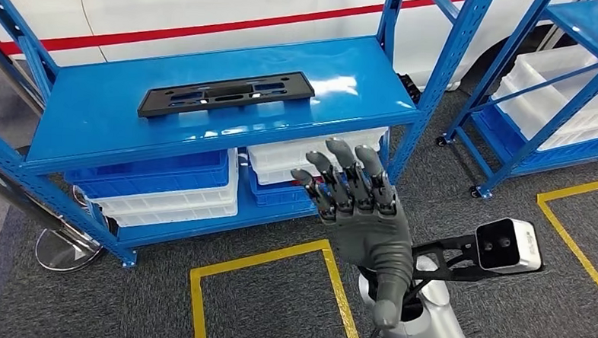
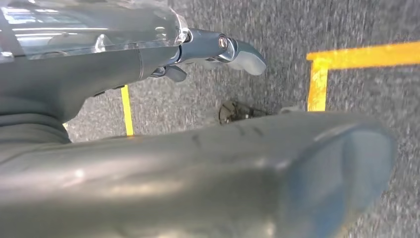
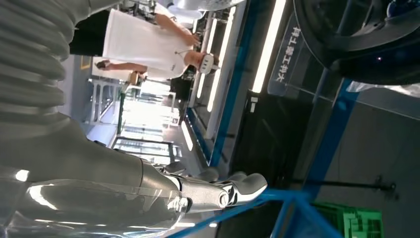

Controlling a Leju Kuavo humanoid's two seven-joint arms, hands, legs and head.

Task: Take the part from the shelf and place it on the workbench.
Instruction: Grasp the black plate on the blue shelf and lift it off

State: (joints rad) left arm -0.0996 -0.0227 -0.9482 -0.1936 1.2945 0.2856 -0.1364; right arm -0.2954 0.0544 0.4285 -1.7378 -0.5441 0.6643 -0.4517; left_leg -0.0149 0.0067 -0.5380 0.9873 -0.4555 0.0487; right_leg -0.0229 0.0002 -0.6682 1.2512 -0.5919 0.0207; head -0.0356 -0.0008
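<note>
Part: a flat, long black plastic part (image 1: 227, 94) with cut-outs lies on the top blue shelf (image 1: 92, 122), towards the middle, lengthwise along it. Nothing touches it.
Right hand: the right hand (image 1: 362, 217) is raised in front of the shelf, below and to the right of the part, well apart from it. Its fingers (image 1: 342, 167) are straight, slightly spread, pointing up towards the shelf edge. It holds nothing.
Right wrist view: one extended finger (image 3: 237, 188) against blue shelf rails, with a person in a white shirt (image 3: 143, 44) in the background.
Left hand: the left hand (image 2: 148, 163) shows close and blurred above the grey carpet; one finger (image 2: 233, 52) reaches out straight. I cannot tell how the remaining fingers lie.
Lower shelf: blue and white bins (image 1: 165, 190) are stacked under the top board.
Floor: grey carpet with yellow tape squares (image 1: 277, 256).
Surroundings: a second blue rack (image 1: 559, 81) stands to the right; a white car body with a red stripe (image 1: 211, 28) is behind the shelf.
</note>
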